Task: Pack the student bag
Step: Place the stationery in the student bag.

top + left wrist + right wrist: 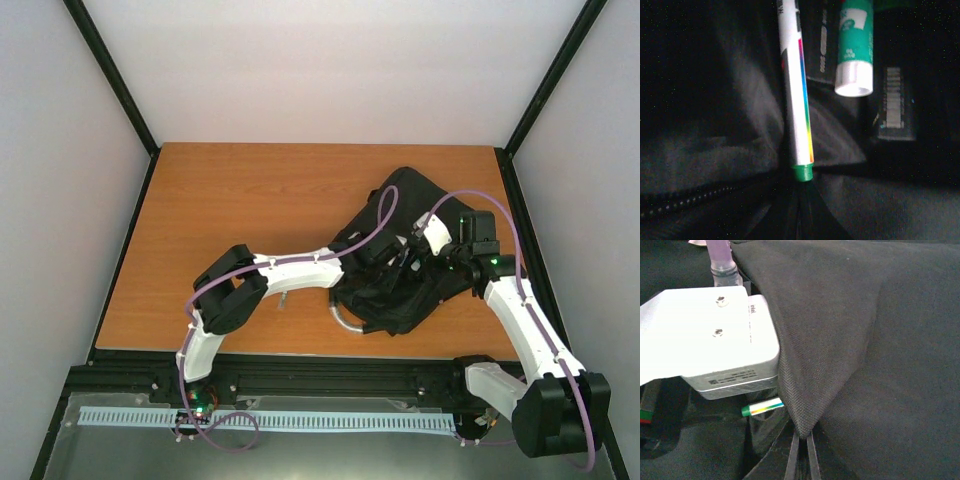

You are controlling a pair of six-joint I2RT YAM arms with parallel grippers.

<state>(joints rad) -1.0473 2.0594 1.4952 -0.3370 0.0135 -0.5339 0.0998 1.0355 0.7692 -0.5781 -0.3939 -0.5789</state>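
Observation:
The student bag point(408, 192), a black soft backpack, lies at the right of the wooden table point(250, 200). My left gripper point(802, 202) reaches inside it, shut, with its tips right at the green end of a white marker point(797, 100) that has a rainbow stripe. The tips do not pinch that end. A green and white glue stick point(854, 50) lies beside the marker. My right gripper point(803, 455) is shut on a fold of the bag's black fabric point(810, 390) and holds it up. Under that fold the marker point(762, 407) shows again.
The bag's curved grey handle point(345, 321) points at the near table edge. The left wrist's white camera housing point(705, 340) sits close beside the lifted fabric. A dark flat item with a grey label point(895, 105) lies in the bag. Black frame posts point(110, 70) flank the table.

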